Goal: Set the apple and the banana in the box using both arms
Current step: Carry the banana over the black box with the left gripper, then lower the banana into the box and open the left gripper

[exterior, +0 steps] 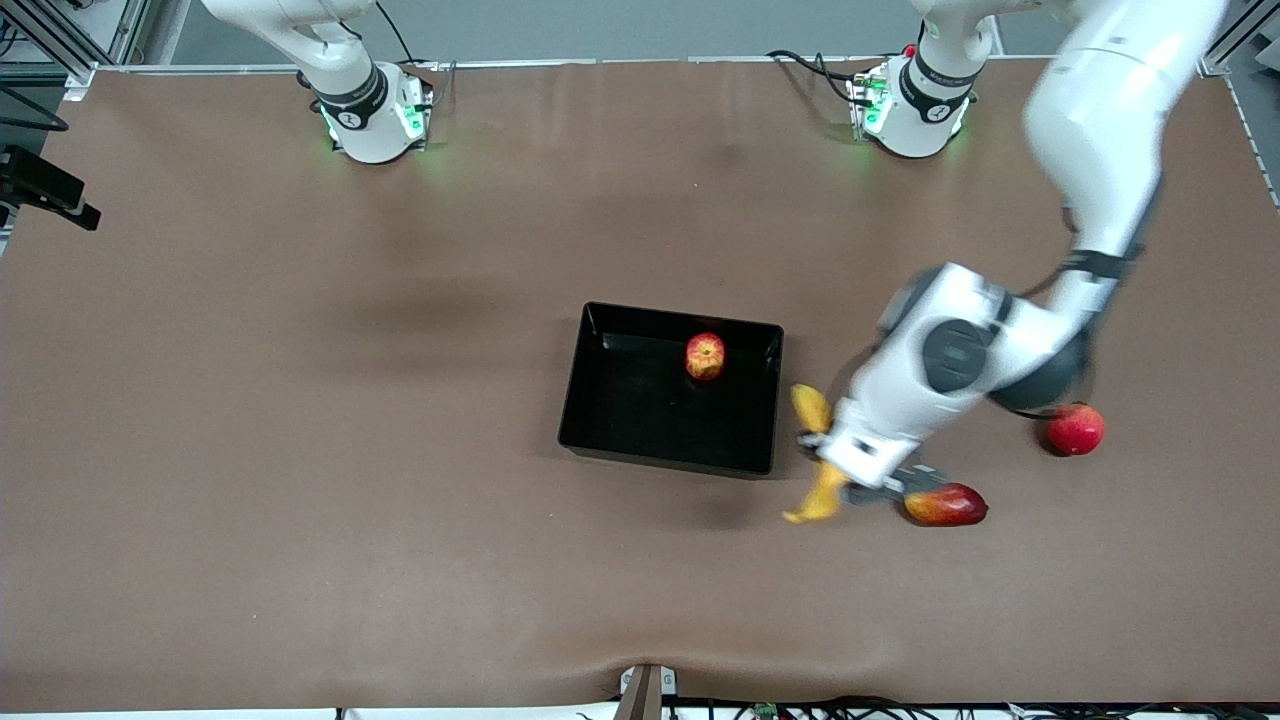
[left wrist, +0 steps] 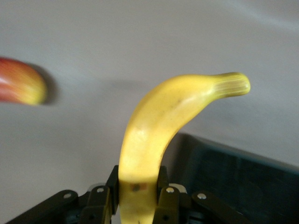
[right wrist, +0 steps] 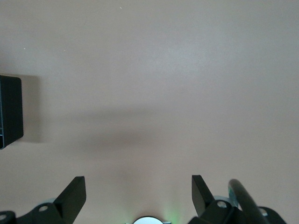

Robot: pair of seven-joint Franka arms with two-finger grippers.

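The apple point(exterior: 705, 356) sits inside the black box point(exterior: 640, 410), close to the wall nearest the robots' bases. My left gripper point(exterior: 815, 445) is shut on the banana point(exterior: 812, 408) and holds it above the table, just outside the box wall at the left arm's end. In the left wrist view the banana point(left wrist: 163, 121) sticks out from between the fingers point(left wrist: 100, 205), with the box point(left wrist: 233, 182) beside it. My right gripper point(right wrist: 138, 182) is open and empty, high over bare table, with a corner of the box point(right wrist: 10, 109) at the view's edge.
An elongated red-yellow fruit point(exterior: 946, 505) lies on the table right by my left gripper, also seen as the red-yellow fruit point(left wrist: 18, 87) in the left wrist view. A round red fruit point(exterior: 1075, 430) lies by the left arm's wrist joints.
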